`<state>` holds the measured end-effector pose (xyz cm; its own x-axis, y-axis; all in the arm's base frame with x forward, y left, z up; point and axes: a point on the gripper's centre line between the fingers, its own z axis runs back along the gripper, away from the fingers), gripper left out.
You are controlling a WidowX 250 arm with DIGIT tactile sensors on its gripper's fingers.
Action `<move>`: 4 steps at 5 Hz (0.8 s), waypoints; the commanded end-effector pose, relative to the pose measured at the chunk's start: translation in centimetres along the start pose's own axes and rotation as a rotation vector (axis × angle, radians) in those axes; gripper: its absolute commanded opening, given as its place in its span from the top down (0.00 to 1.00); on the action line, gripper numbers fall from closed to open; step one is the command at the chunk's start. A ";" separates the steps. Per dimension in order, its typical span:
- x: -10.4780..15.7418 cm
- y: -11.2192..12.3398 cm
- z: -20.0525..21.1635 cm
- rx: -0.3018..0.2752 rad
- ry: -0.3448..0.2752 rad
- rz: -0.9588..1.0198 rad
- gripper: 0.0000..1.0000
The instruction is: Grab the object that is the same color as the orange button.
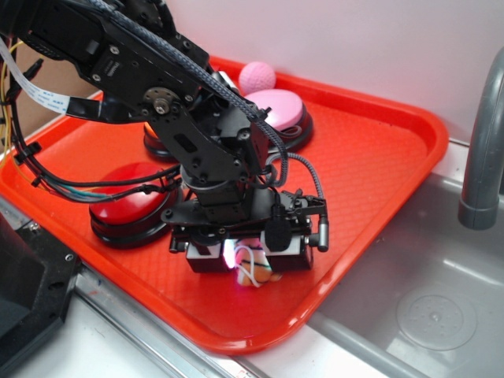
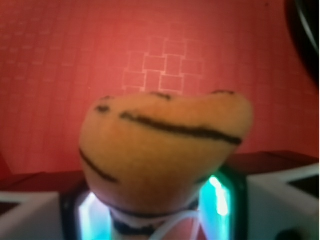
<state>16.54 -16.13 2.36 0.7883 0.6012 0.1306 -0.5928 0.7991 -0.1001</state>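
The gripper is closed on the plush tiger, so the grab looks done, lift remaining

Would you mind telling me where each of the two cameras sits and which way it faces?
Exterior: off the robot, above the red tray's near side, looking down at the arm, gripper, red button, pink button and pink ball.
Wrist: on the arm behind the gripper, facing the tray; the plush tiger shows between the lit finger pads.
Shared: the orange plush tiger between the fingers, and the tray.
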 end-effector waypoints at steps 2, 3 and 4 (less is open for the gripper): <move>6.6 1.9 8.4 -0.049 0.006 -0.185 1.00; 9.2 3.9 11.5 -0.068 0.037 -0.285 1.00; 12.6 6.2 14.2 -0.087 0.070 -0.361 1.00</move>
<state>18.97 -3.34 16.40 0.9579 0.2797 0.0652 -0.2710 0.9553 -0.1179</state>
